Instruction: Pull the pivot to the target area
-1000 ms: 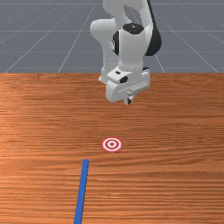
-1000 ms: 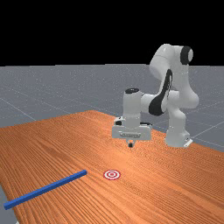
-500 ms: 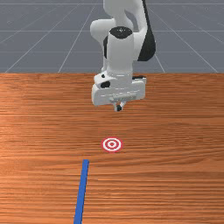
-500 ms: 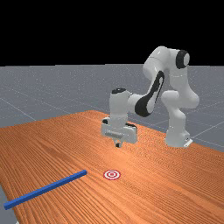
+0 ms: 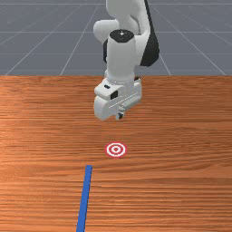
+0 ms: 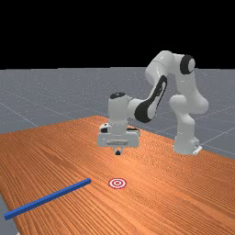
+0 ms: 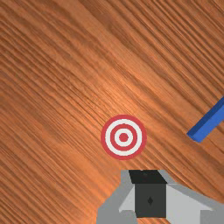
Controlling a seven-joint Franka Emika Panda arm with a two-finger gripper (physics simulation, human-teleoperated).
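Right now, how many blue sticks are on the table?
1. The blue stick lies on the table, running from near the target toward the far view's left. No other is hidden behind my arm.

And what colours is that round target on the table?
Red and white rings, clearest in the wrist view.

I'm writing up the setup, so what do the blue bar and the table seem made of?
The blue bar: perhaps plastic or painted wood, smooth and matte, since each face is plain blue, grainless. The table: apparently wood with a slight sheen, given dark grain streaks and a soft bright patch.
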